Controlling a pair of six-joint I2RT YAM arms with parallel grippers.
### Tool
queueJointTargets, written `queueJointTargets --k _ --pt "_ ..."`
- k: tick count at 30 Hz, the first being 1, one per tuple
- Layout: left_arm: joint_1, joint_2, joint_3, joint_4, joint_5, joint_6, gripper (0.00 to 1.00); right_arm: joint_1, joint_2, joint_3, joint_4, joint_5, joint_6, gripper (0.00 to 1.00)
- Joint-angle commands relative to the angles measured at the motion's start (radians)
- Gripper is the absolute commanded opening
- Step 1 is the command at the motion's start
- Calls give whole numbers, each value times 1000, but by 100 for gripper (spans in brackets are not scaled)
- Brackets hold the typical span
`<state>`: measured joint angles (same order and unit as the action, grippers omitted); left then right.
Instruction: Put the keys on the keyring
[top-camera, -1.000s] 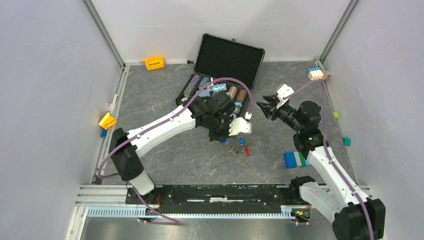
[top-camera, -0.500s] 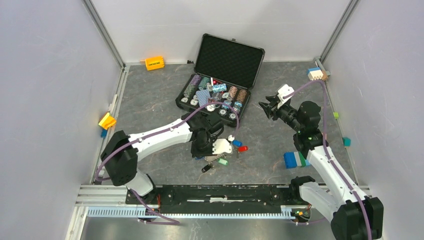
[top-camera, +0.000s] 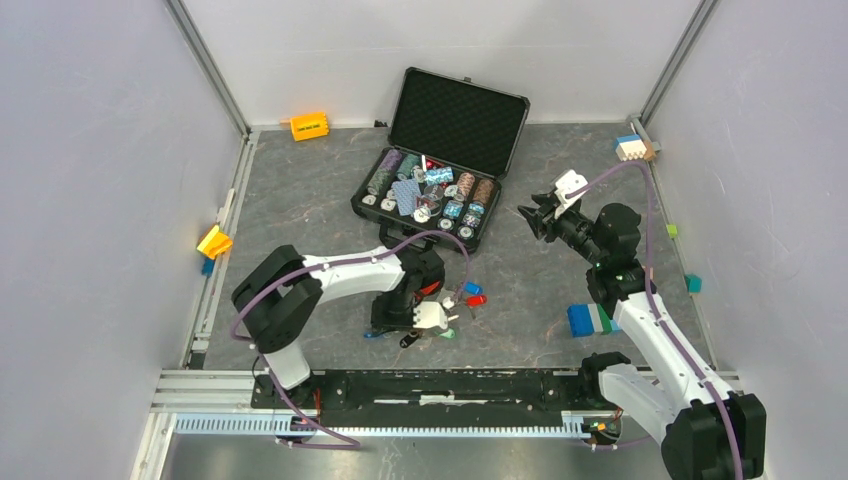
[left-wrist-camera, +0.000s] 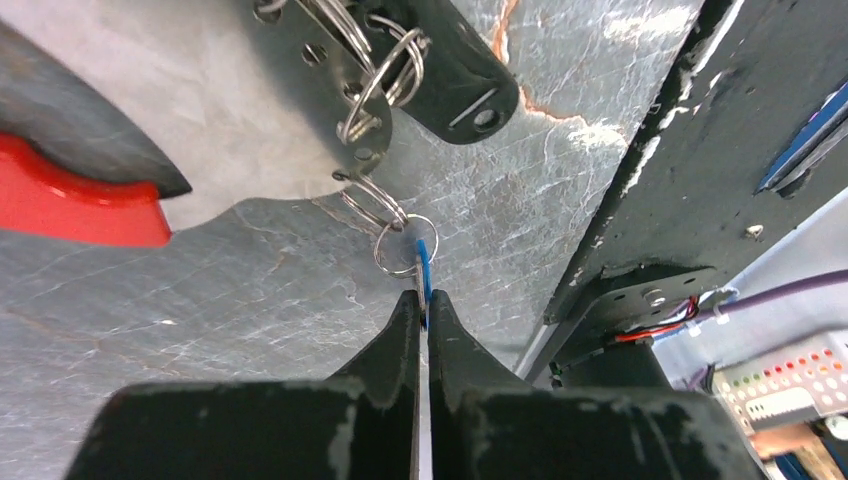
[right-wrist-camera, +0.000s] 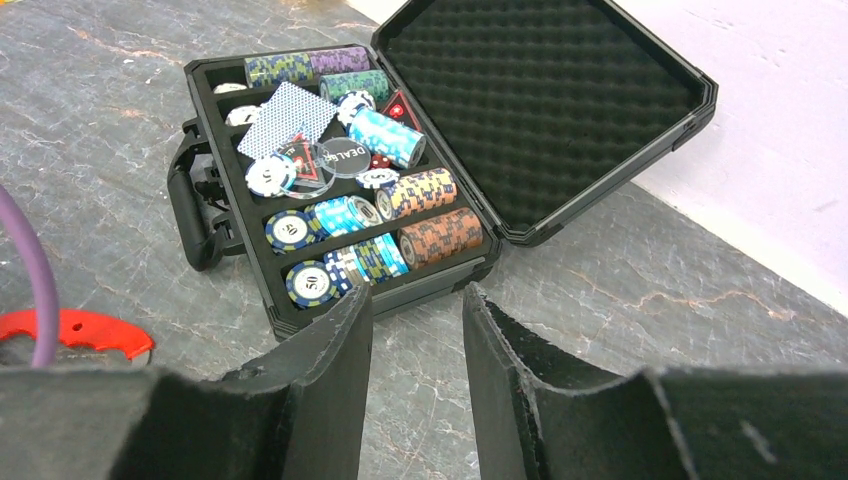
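My left gripper (top-camera: 408, 328) is low over the table near the front rail, shut (left-wrist-camera: 423, 300) on a blue-capped key (left-wrist-camera: 424, 265) seen edge-on. A small metal ring (left-wrist-camera: 404, 246) hangs from that key and links through more rings to a flat grey metal piece (left-wrist-camera: 240, 110). A black fob (left-wrist-camera: 450, 60) and the keyring's curved red handle (left-wrist-camera: 80, 205) sit beside it. From above, blue (top-camera: 472, 288), red (top-camera: 477, 299) and green (top-camera: 447, 333) pieces of the bunch lie around the gripper. My right gripper (top-camera: 535, 215) hovers open (right-wrist-camera: 415, 295) with nothing between its fingers, facing the chip case.
An open black case (top-camera: 460, 115) of poker chips and cards stands at the back centre, also in the right wrist view (right-wrist-camera: 540, 90). A blue-green block (top-camera: 590, 318) lies by the right arm. Small coloured blocks (top-camera: 310, 125) (top-camera: 214, 241) (top-camera: 633, 148) sit along the walls. The black base rail (top-camera: 450, 385) runs along the front.
My left arm has swung from beside the case down toward the front rail, carrying the bunch of keys with it. The right arm has hardly moved.
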<state>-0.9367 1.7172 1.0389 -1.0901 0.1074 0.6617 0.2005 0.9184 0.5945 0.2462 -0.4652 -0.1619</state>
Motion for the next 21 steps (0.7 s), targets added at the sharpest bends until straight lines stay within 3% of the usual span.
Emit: queueJointTargets --k 1,5,9,21 --pt "11 51 -4 -29 -32 -20 4 -5 3 -2 39 -6 4 44" --pt "12 66 9 -27 -37 -19 12 -4 2 -2 39 -12 4 44" --pt "14 66 16 -28 -50 -20 26 -4 5 -4 41 -19 5 44" --pt "99 -22 53 -19 -141 -19 77 -4 0 11 24 -15 -3 44"
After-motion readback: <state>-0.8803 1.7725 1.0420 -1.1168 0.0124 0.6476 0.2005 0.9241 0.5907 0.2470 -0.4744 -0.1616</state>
